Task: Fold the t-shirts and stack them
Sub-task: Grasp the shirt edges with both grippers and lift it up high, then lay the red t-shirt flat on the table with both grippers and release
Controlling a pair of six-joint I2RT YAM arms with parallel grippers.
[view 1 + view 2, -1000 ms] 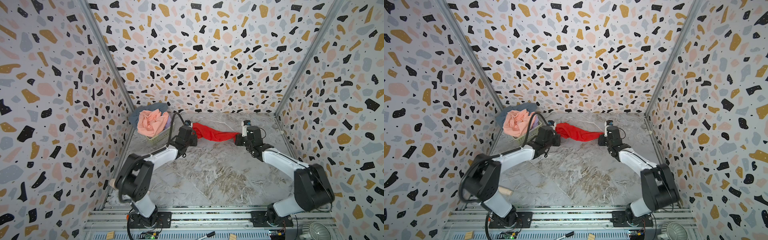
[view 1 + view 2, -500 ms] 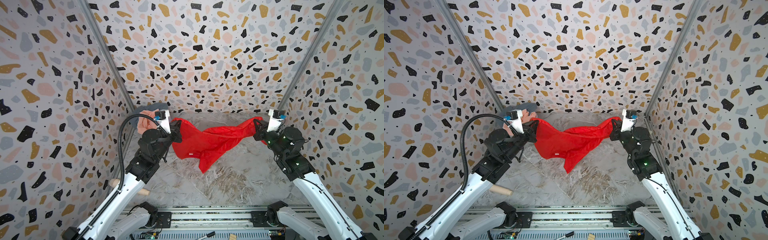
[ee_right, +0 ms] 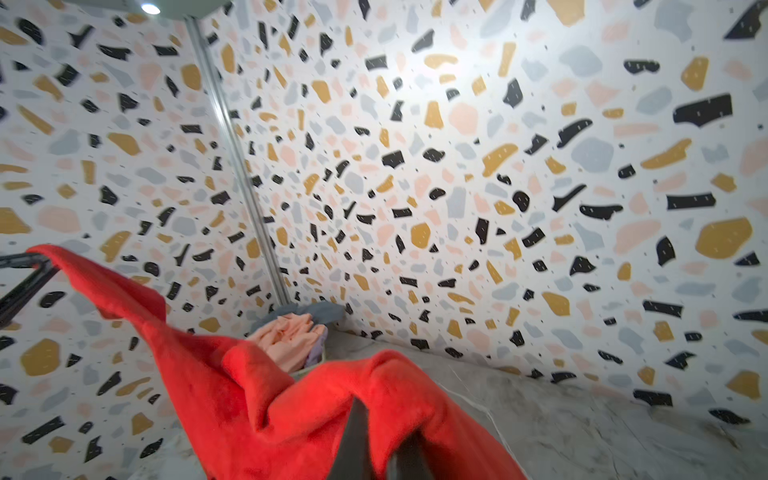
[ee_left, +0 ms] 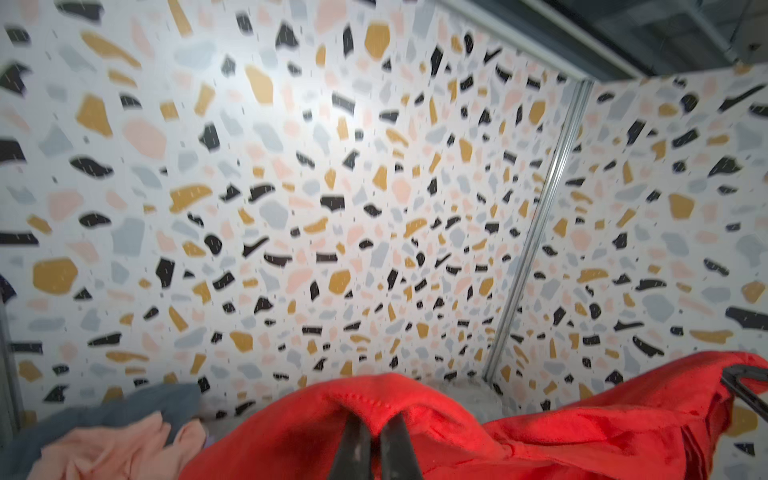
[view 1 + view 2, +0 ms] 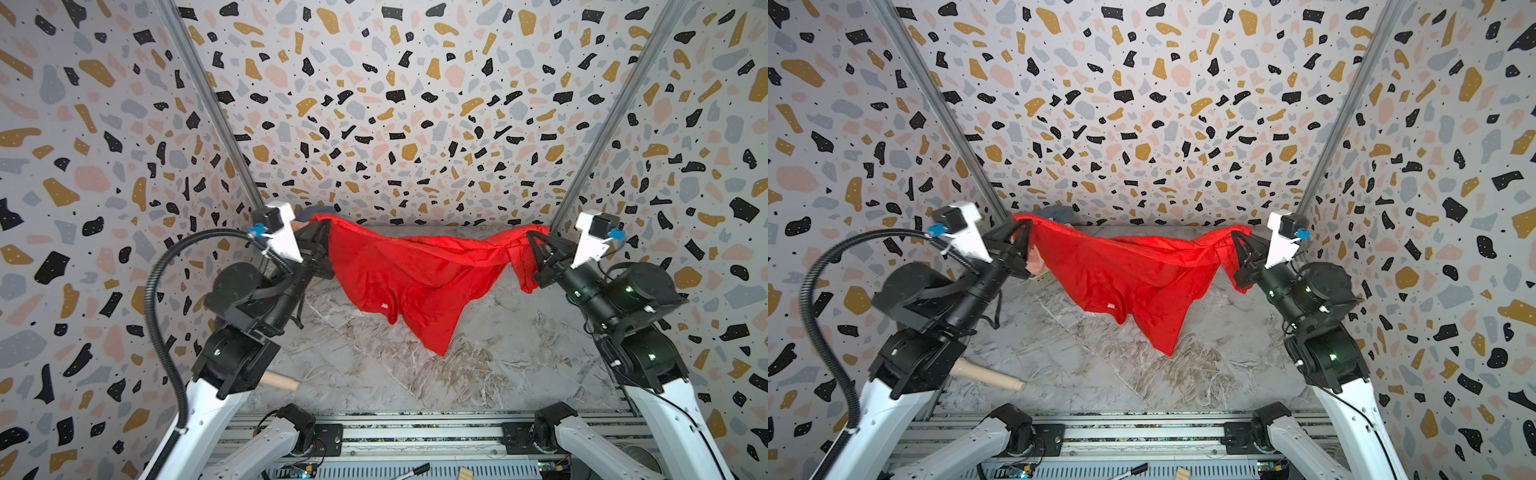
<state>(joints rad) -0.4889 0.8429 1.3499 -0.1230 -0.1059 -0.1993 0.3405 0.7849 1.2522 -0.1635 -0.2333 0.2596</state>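
Hanging wider than before, the red t-shirt [image 5: 407,282] is stretched aloft.

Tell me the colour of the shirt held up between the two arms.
The t-shirt is plain bright red, clearest in a top view.

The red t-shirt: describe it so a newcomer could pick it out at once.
Inside the terrazzo-walled booth, look above the marbled table. The red t-shirt hangs in the air, stretched between the left gripper and the right gripper, each shut on one end. Unlike the peach t-shirt and grey-blue t-shirt bunched in the far left corner, it is bright red.
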